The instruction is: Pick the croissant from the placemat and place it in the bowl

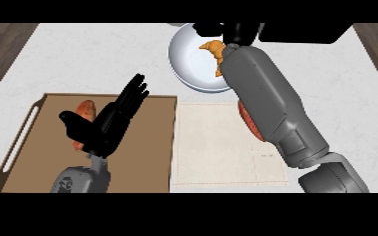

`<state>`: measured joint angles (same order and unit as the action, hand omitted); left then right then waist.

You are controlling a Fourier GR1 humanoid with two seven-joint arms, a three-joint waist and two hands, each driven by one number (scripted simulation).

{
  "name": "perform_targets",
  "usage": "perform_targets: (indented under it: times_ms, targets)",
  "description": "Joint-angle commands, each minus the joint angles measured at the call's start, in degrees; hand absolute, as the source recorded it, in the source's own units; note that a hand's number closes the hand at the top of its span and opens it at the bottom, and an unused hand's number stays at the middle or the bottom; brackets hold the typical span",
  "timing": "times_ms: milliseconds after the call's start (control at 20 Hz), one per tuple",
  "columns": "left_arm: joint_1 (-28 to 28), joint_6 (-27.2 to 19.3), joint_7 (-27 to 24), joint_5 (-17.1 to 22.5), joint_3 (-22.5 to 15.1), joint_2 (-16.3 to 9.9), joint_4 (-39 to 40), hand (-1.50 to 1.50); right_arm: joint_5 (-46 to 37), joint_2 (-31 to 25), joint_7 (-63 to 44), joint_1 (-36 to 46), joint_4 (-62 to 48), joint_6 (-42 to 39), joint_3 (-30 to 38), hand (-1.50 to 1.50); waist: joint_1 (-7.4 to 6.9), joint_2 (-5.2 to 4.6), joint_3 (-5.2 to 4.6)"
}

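Observation:
The croissant (pixel 214 50) lies inside the white bowl (pixel 184 65) at the back of the counter, partly hidden by my right forearm. My right hand (pixel 238 30) hovers over the bowl's far side, just beyond the croissant and cut off by the view's top edge. The beige placemat (pixel 214 150) lies in front of the bowl, under my right forearm. My left hand (pixel 111 122) stays open, fingers up, over the wooden tray (pixel 159 145) at the left.
An orange-red food item (pixel 86 109) sits on the tray behind my left hand. Another reddish item (pixel 246 119) shows on the placemat, mostly hidden under my right forearm. A dark appliance (pixel 306 32) stands at the back right.

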<state>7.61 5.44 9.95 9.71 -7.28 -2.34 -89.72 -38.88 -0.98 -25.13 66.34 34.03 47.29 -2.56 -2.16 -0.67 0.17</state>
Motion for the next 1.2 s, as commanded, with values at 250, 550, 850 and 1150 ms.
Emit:
perform_targets:
  times_ms: [250,550,850,1150]
  targets:
    - [-0.72,-1.46,0.20,-0.52,1.29,-0.05,0.58,0.00,12.02,0.97,7.02,-16.29,29.80,7.78,-15.44,-1.50,2.87,1.59,-0.11]
    - [-1.66,-0.57,0.32,0.97,3.55,-1.85,-0.38,0.00,4.47,0.97,2.56,-31.53,48.93,12.74,-30.53,-1.50,4.91,2.32,-0.19]
    - [-4.47,-0.68,-1.08,1.13,4.11,-1.77,-0.18,0.00,-6.64,0.97,1.23,-50.20,60.73,15.39,-45.63,1.50,6.40,2.75,-0.31]
    - [-4.93,-1.05,0.27,0.95,3.70,-1.92,-2.20,0.00,-17.37,0.97,3.45,-73.50,65.00,19.75,-60.82,1.50,6.82,2.56,-0.25]
